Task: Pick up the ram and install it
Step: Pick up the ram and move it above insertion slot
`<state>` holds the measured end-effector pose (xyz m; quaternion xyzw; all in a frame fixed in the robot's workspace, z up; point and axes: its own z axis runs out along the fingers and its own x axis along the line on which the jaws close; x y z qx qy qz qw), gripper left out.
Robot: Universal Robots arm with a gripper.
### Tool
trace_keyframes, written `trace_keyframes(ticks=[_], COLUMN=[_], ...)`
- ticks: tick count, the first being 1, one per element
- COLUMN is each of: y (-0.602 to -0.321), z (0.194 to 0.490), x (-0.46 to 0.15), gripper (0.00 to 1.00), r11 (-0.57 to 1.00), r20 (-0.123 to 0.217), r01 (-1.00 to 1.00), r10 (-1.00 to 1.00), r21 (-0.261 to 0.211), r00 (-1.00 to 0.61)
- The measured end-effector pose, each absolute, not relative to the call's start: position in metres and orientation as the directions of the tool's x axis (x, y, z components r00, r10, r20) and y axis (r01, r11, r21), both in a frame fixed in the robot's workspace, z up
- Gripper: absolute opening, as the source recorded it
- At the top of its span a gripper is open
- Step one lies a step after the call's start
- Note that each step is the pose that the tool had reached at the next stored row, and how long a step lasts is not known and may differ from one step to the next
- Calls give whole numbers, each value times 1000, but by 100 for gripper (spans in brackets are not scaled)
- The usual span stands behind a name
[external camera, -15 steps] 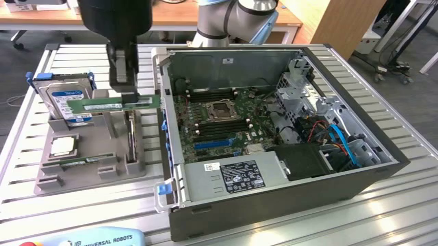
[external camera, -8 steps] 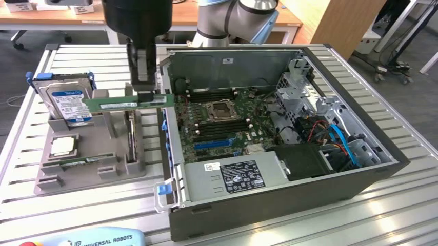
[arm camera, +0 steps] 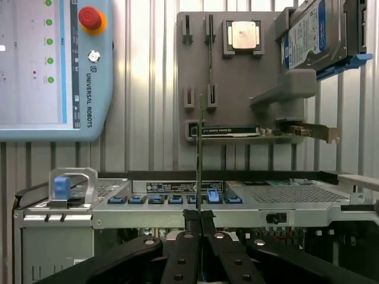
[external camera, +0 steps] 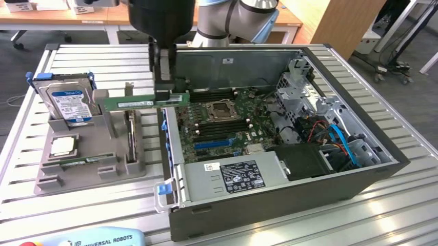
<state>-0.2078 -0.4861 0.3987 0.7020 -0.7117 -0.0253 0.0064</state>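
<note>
- Gripper [external camera: 163, 95] pinching the ram [external camera: 130, 103], jaws pressed onto its flat faces, off-centre, nearer the end that is toward the computer case [external camera: 274, 205].
- Ram held level with its long edge down, lifted clear of the grey holder [external camera: 89, 174].
- One end above the holder, the other inside the case wall on the exterior view's left.
- From the wrist camera: ram [arm camera: 200, 154] seen edge-on, a thin line rising out of the gripper [arm camera: 200, 220].
- Second stick [arm camera: 210, 62] standing upright in a holder slot.
- Hard drive [external camera: 67, 100] propped at the holder's far corner; processor [external camera: 63, 147] lying flat in its pocket, nearer the camera than the drive.
- Case open, motherboard [external camera: 219, 125] exposed inside.
- Control tablet [external camera: 96, 238] at the near edge of the slatted table [external camera: 383, 215].
</note>
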Motion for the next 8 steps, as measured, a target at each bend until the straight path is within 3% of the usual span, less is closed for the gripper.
trace_keyframes(ticks=[8], y=[-486], z=[399], x=[-181], gripper=[12], r11=[13], r20=[-26], r01=[-999], r10=[-1000], r21=[45], r00=[-14])
